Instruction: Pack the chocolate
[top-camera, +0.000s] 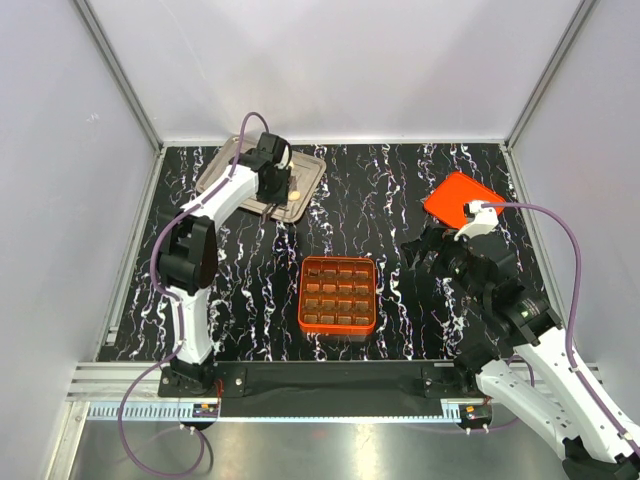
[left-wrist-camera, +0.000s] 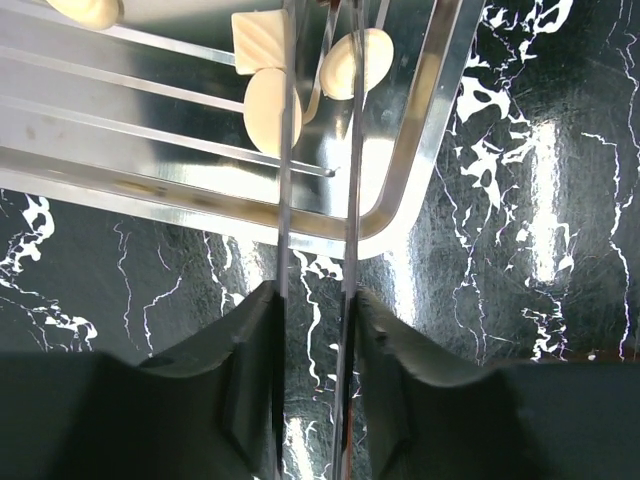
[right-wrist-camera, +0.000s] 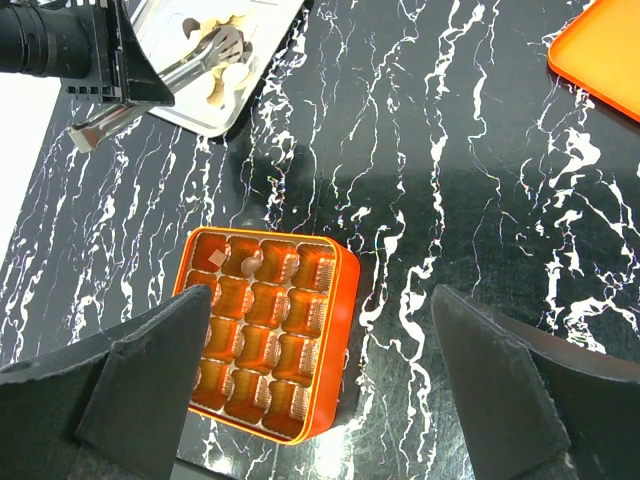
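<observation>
Cream oval chocolate (left-wrist-camera: 262, 115) lengthwise along tongs (right-wrist-camera: 200, 58) (in tray (left-wrist-camera: 120, 140) corner)

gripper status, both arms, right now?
left gripper: closed on metal tongs, which reach among the cream chocolates in the tray; cannot tell if one is pinched.
right gripper: jaws wide open, empty.

We've got a black, white-veined marble tabletop (top-camera: 250, 290), and sitting mid-table is an orange box (top-camera: 337, 327), open on top, its brown grid cells in four rows of four. Back left we see a shiny metal tray (top-camera: 222, 165) with a pair of metal tongs (left-wrist-camera: 283, 250) reaching over its rim. The flat orange lid (top-camera: 462, 195) lies well apart at the back right.
</observation>
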